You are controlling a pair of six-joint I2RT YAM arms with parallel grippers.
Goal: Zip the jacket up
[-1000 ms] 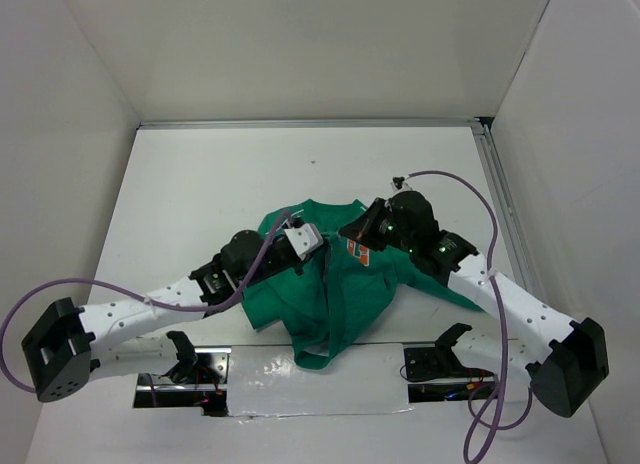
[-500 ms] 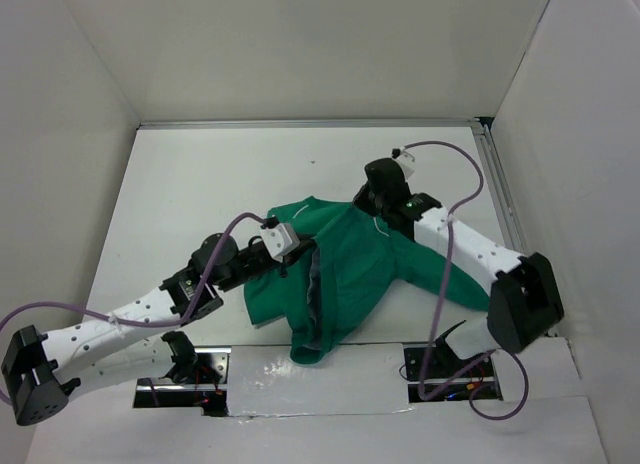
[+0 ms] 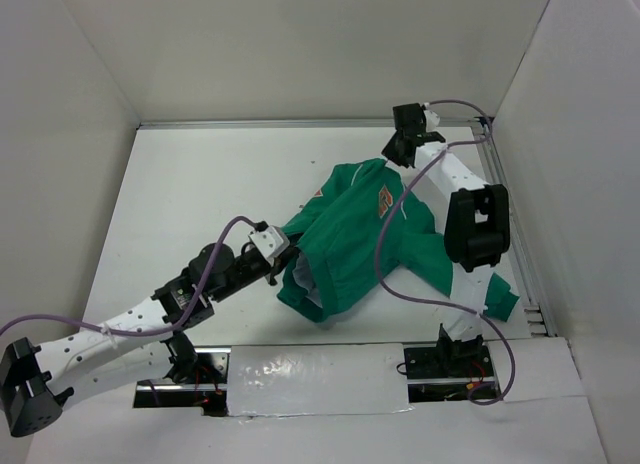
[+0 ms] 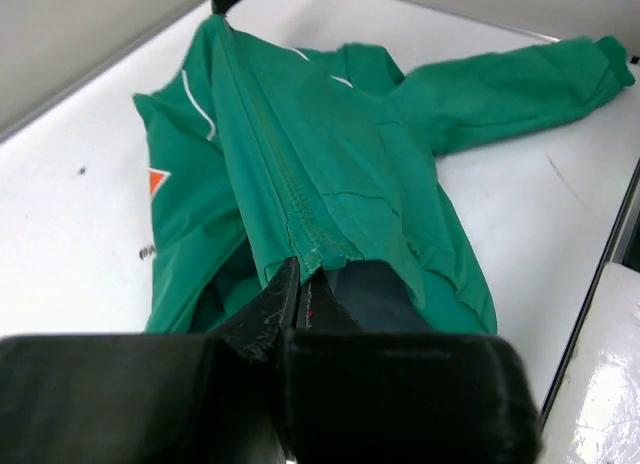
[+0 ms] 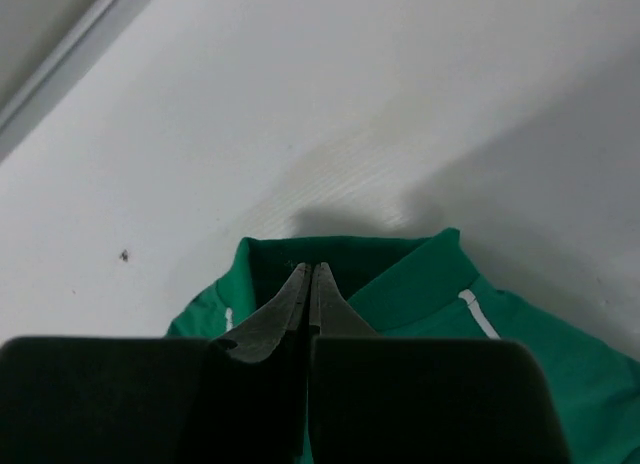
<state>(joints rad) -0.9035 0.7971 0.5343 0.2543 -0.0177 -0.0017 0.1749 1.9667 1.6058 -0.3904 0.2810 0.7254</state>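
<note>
Top external view: the jacket point(image 3: 355, 239) hangs stretched in a line from the middle of the surface point(image 3: 200, 184) toward its far right corner. One sleeve point(image 3: 480, 289) trails to the right edge. The left jaws are clamped on the lower end and the right jaws on the collar end. An orange patch point(image 3: 385, 199) faces up.

Left wrist view: the jaws are together, pinching the jacket's point(image 4: 330, 134) bottom hem at the foot of the zip point(image 4: 290, 194). The zip runs away toward the far grip.

Right wrist view: the jaws are together, nipped on the green collar point(image 5: 400, 279) above the bare surface point(image 5: 300, 94).
</note>
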